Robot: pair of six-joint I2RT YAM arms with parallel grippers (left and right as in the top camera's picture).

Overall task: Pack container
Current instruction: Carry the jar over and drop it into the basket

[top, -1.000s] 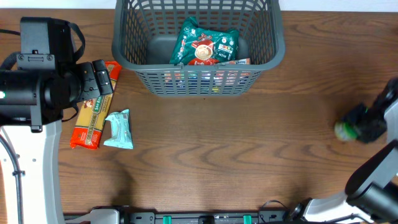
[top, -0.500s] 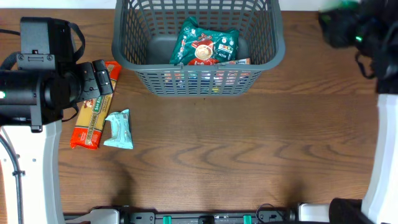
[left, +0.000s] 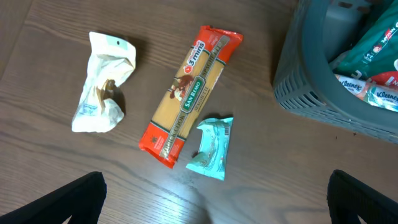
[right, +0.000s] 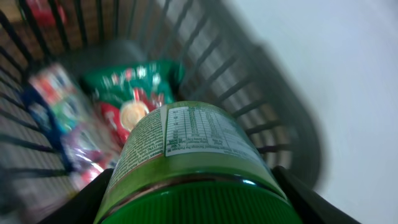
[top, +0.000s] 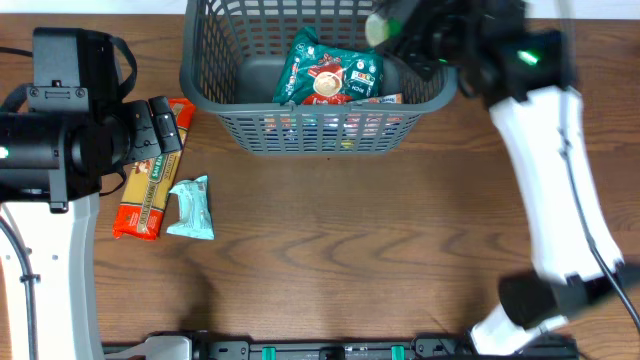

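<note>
Container (top: 330, 130) on brown wood-grain table (top: 350, 240); right gripper (right: 196, 199) tight around green-lidded jar (right: 193, 143), left gripper (left: 217, 194) apart.

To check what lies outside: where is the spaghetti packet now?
In the overhead view, the spaghetti packet lies on the table, left of the container, beside the light blue packet.

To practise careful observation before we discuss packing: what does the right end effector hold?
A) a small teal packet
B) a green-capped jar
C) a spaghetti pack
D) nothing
B: the right wrist view shows the right end effector closed on the green-capped jar above the container, while the spaghetti pack and teal packet lie on the table.
</note>
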